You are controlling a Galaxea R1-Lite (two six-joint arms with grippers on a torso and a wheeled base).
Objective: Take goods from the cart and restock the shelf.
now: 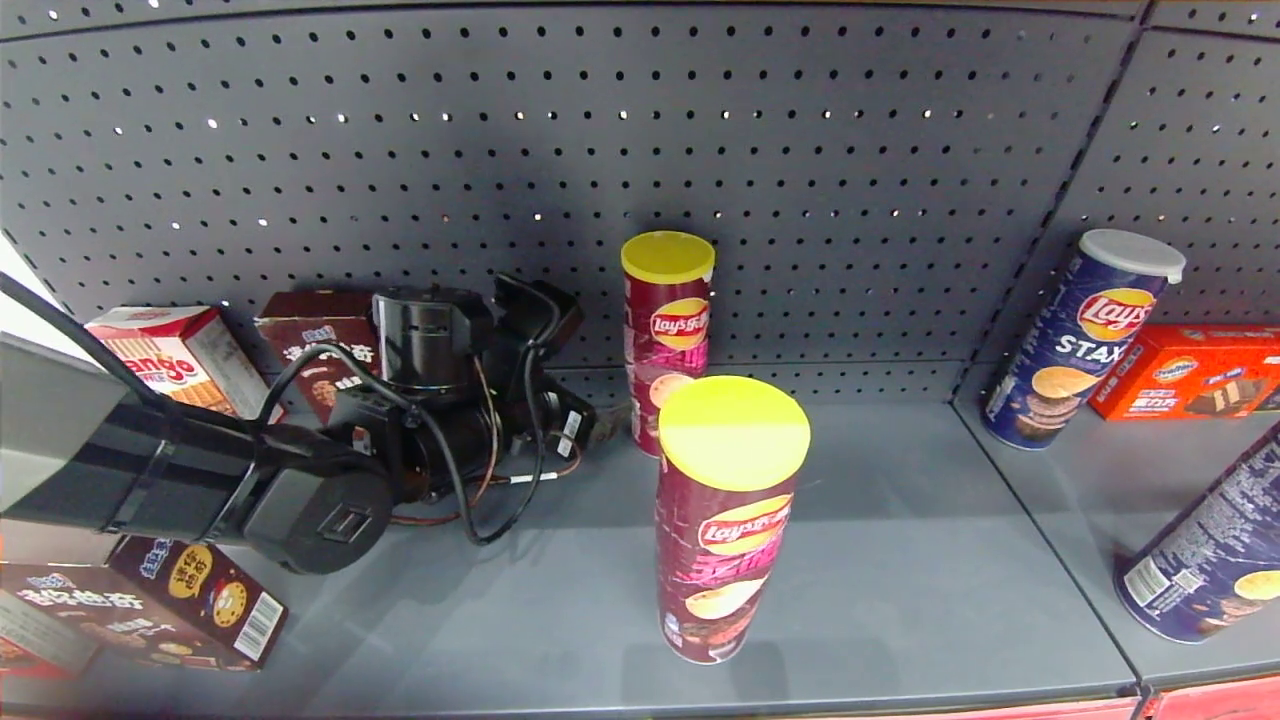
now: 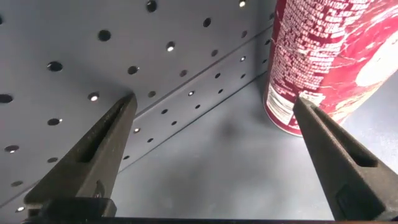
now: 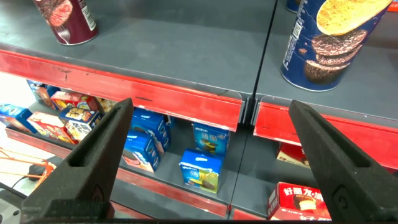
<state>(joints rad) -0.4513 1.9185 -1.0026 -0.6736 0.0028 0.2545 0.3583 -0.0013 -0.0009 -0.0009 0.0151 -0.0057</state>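
Rear chip canister (image 1: 667,340) — upright at the shelf's (image 1: 900,560) back edge. Left gripper (image 2: 214,99) empty, jaws spread, one just beside it — a sideways swing could topple it. Right gripper (image 3: 211,106) spread, empty, in front of the shelf edge.

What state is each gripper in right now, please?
Left gripper: open, holding nothing, beside the rear red chip can.
Right gripper: open, holding nothing, in front of the red shelf edge.

Brand logos, not transcribed here, are printed on the front maroon yellow-lidded crisp tube (image 1: 725,520), the rear maroon yellow-lidded crisp tube (image 1: 667,330) and the blue white-lidded crisp tube (image 1: 1080,340). A barcode is printed on the brown biscuit box (image 1: 200,600).
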